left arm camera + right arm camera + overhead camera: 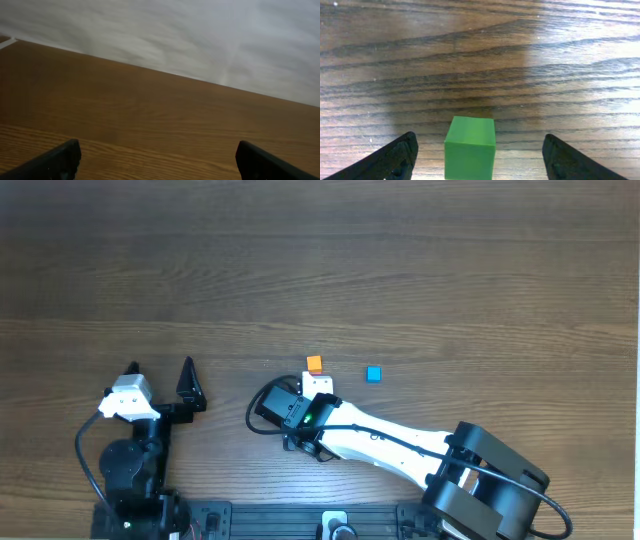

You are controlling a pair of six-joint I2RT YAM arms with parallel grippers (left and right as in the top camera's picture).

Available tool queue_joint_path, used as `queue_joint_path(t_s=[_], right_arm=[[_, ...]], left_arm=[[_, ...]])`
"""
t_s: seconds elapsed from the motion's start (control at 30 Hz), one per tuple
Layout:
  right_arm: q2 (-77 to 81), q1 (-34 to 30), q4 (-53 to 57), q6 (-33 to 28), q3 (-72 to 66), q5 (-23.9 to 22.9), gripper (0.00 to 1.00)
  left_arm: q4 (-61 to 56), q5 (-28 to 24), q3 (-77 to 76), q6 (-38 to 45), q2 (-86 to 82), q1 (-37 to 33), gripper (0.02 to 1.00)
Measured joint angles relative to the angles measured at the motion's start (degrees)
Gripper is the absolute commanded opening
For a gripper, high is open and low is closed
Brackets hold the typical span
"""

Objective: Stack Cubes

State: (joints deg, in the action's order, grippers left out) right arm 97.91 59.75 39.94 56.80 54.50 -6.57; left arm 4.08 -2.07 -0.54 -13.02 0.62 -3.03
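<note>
Plainly, the right hand (479,146) stands open, its two fingers spread wide to either side of the green cube (470,148). The cube sits flat on the bench (480,60) between them with bare wood showing on both sides, so neither finger touches it. That spread looks chosen to straddle the cube squarely, one face toward each finger, so that closing would pinch it evenly without turning it.

Seen from above, the right arm (400,442) reaches from the near right corner to the middle of the bench. Just beyond its wrist, on the far side, lies the orange cube (315,364), with the blue cube (373,374) to the right of it, near but apart. The orange cube sits on a red one, already stacked. I judge the grasp of the green cube to be the step in hand, with one of the others as a likely base.

The left hand (160,375) is open too, parked at the near left, well apart from the cubes, probably to leave the middle free.
</note>
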Motion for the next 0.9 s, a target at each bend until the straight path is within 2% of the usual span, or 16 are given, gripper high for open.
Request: queue_joint_path(t_s=[0.33, 0.57, 0.7, 0.9], right_arm=[[0.6, 0.5, -0.3, 0.0, 0.0, 0.2, 0.687], [1.3, 0.7, -0.7, 0.1, 0.0, 0.2, 0.590], [1.3, 0.7, -0.7, 0.0, 0.0, 0.3, 0.492], [1.3, 0.7, -0.7, 0.2, 0.0, 0.4, 0.443]], left_arm=[[0.0, 0.0, 0.0, 0.0, 0.0, 0.0, 1.000], [0.0, 0.0, 0.0, 0.0, 0.0, 0.0, 1.000], [0.0, 0.0, 0.0, 0.0, 0.0, 0.0, 0.998], [0.0, 0.0, 0.0, 0.0, 0.0, 0.0, 0.998]])
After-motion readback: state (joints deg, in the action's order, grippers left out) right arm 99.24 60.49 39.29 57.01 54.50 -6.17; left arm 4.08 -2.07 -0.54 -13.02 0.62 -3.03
